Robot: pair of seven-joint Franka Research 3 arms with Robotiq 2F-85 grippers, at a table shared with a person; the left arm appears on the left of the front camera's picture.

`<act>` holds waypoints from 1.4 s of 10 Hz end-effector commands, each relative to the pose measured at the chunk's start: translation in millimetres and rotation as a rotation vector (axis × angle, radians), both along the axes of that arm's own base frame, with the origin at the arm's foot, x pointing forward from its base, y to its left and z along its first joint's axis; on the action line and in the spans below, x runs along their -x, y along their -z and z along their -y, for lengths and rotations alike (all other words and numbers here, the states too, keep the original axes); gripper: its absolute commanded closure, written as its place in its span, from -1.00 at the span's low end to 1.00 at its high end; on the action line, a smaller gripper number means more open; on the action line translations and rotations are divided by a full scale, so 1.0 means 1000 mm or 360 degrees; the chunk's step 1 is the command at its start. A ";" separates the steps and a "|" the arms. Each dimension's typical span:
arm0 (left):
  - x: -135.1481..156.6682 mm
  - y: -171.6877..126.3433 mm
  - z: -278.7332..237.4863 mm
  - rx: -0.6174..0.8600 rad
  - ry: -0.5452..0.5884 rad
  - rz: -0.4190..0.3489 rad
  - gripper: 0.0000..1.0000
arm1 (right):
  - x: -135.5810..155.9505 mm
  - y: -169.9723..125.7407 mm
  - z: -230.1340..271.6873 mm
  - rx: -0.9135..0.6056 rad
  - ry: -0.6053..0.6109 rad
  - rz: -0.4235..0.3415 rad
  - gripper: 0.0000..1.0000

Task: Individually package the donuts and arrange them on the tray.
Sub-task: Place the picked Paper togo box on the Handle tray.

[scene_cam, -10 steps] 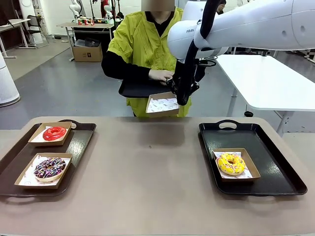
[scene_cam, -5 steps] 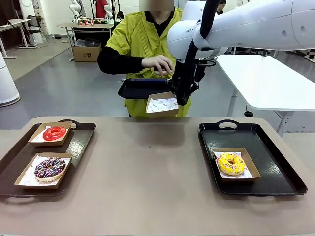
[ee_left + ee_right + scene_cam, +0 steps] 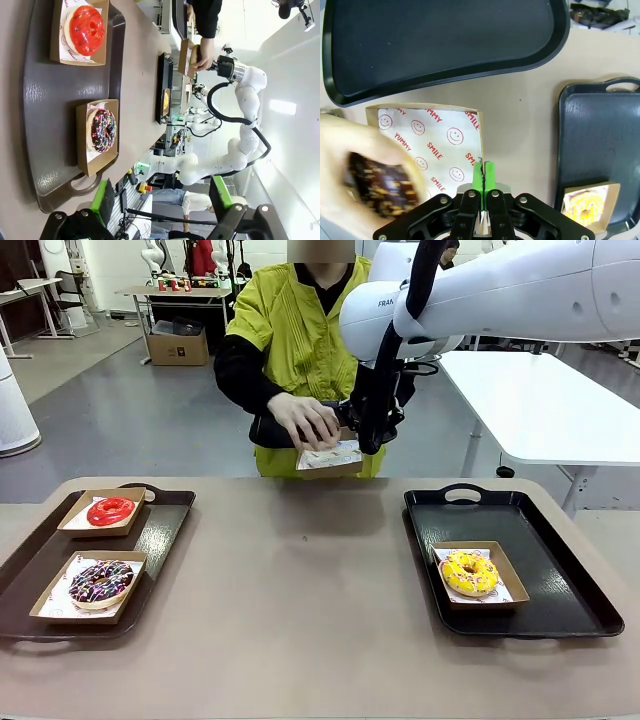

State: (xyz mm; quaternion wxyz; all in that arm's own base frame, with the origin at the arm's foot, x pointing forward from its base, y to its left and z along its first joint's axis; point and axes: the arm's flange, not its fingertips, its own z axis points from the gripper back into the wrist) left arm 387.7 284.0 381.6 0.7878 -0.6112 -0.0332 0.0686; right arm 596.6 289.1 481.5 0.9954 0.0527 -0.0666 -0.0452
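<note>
At the table's far edge my right gripper [image 3: 372, 436] [image 3: 483, 172] is shut on the side wall of an open cardboard box [image 3: 332, 460] [image 3: 432, 137] lined with printed paper. A person's hand [image 3: 305, 420] lowers a dark chocolate donut [image 3: 374, 186], blurred, into that box. A yellow sprinkled donut [image 3: 469, 572] sits boxed on the black tray [image 3: 560, 605] at the right. A red donut [image 3: 110, 510] [image 3: 86, 29] and a chocolate sprinkled donut [image 3: 100, 582] [image 3: 102, 130] lie boxed on the brown tray [image 3: 165, 530] at the left. My left gripper [image 3: 161, 200] hangs open beyond that tray's handle end.
The person holds a second black tray [image 3: 268, 430] [image 3: 440, 40] just past the table's far edge, behind the held box. A white table [image 3: 540, 400] stands at the back right. The tabletop's middle [image 3: 300, 590] is bare.
The person's hand has come down from over their black tray onto the held box, bringing a donut. My right arm and the box have stayed in place.
</note>
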 end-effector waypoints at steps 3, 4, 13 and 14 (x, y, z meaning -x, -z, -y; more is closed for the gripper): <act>0.006 -0.001 0.002 -0.0026 -0.0007 -0.0007 -1.00 | 0.001 -0.001 0.001 -0.0002 0.0002 0.0005 1.00; 0.006 -0.001 0.002 -0.0026 -0.0007 -0.0007 -1.00 | 0.001 -0.001 0.001 -0.0002 0.0002 0.0005 1.00; 0.006 -0.001 0.002 -0.0026 -0.0007 -0.0007 -1.00 | 0.001 -0.001 0.001 -0.0002 0.0002 0.0005 1.00; 0.006 -0.001 0.002 -0.0026 -0.0007 -0.0007 -1.00 | 0.001 -0.001 0.001 -0.0002 0.0002 0.0005 1.00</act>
